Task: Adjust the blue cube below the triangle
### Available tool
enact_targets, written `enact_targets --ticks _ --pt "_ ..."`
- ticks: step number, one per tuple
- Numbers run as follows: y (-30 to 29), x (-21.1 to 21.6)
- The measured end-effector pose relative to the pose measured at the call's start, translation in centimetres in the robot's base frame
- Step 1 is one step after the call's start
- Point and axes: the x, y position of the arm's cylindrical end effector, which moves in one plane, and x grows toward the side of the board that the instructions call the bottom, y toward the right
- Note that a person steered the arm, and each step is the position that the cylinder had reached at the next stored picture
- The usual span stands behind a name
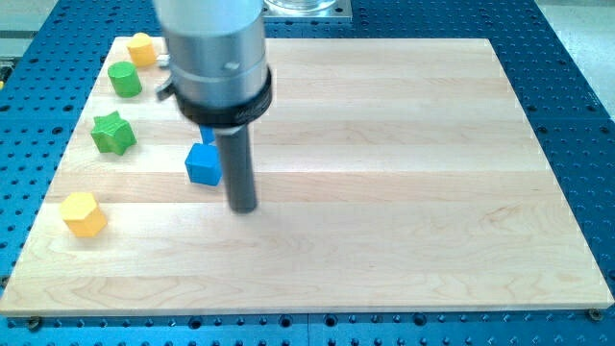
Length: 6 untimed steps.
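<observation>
Tip [243, 208] of my plain dark rod, nothing held, sits on the pale wooden board [384, 192], just right of and slightly below the blue cube [203, 164]. Blue triangle [207, 135] peeks out above the cube, mostly hidden by the metal arm housing [216, 58]. Left edge, near to far: yellow hexagonal block [84, 213], green star [113, 133], green block [125, 79], yellow block [142, 48]; blue perforated table [577, 77] surrounds the board.

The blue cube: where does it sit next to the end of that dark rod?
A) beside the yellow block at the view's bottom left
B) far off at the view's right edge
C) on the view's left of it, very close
C: the blue cube lies just on the view's left of my tip, close to the rod; whether they touch is unclear.
</observation>
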Motion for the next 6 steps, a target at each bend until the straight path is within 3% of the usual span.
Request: enact_targets --ticks 1,4,6 --pt "-6.1 3.1" --pt "-4.3 -2.7" --pt "1.4 -4.9"
